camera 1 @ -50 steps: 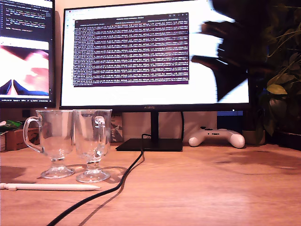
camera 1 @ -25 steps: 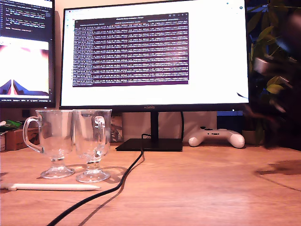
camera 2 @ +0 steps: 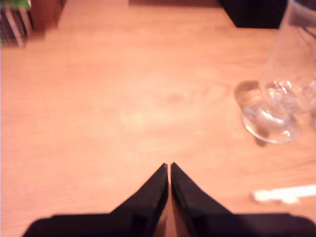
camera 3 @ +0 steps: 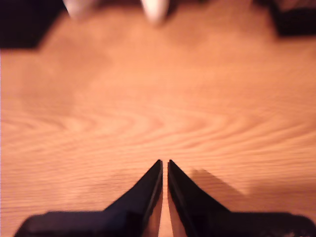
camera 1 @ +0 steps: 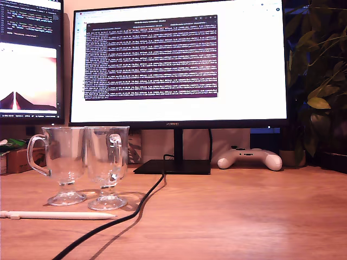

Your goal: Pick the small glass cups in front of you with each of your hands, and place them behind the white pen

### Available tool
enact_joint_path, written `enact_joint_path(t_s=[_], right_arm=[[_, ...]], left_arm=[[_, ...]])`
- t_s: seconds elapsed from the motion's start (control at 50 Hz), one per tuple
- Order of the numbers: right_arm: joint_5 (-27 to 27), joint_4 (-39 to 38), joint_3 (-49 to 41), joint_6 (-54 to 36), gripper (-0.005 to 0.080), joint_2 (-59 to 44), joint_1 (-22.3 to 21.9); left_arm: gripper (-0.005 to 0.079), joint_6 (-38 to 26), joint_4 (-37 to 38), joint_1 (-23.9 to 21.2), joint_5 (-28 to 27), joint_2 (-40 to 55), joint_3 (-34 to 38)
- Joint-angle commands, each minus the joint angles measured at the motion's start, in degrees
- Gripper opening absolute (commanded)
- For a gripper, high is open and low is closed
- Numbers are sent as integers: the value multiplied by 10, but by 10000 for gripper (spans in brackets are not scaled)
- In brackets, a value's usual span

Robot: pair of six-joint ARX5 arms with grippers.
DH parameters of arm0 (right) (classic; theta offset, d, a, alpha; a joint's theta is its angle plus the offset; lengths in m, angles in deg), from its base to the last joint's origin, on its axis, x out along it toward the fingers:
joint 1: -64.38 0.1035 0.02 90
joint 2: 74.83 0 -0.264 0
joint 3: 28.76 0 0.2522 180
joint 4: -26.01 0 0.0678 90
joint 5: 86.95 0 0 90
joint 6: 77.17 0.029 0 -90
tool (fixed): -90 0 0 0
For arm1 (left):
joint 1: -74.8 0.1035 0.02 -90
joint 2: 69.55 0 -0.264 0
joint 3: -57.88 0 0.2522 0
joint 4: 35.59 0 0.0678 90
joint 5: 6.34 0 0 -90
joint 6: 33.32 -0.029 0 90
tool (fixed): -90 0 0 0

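Two small glass cups stand side by side on the wooden desk at the exterior view's left, one [camera 1: 63,160] with its handle outward, the other [camera 1: 107,162] just beside it. Nearer the camera than their feet lies the white pen [camera 1: 58,215]. Neither gripper shows in the exterior view. In the first wrist view my first gripper [camera 2: 169,167] is shut and empty over bare wood, with a glass cup [camera 2: 269,121] and the pen's end [camera 2: 284,194] off to one side, apart from it. My second gripper [camera 3: 164,163] is shut and empty above bare desk.
A black cable [camera 1: 142,205] snakes from the monitor stand [camera 1: 172,166] past the cups toward the camera. A white game controller [camera 1: 249,158] lies at the back, its handles [camera 3: 154,10] ahead of my second gripper. A plant [camera 1: 320,97] fills the exterior view's right.
A dark blurred arm that crossed the monitor at the exterior view's upper right swung off to the right and left that view. The cups and the pen have not moved.
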Motion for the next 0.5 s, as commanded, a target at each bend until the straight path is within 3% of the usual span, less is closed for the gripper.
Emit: enact_joint_path(t_s=[0.0,0.28,0.48], right_arm=[[1,-6,-21,1,-8,32,-6],[-28,0,-74,35,-8,155,-10],[-40,33,-99,32,-8,221,-10]], left_arm=[[-19,7,-12,3,-9,-6,12],[-19,10,-23,2,-26,-42,18],[-19,8,10,2,-13,-81,18]])
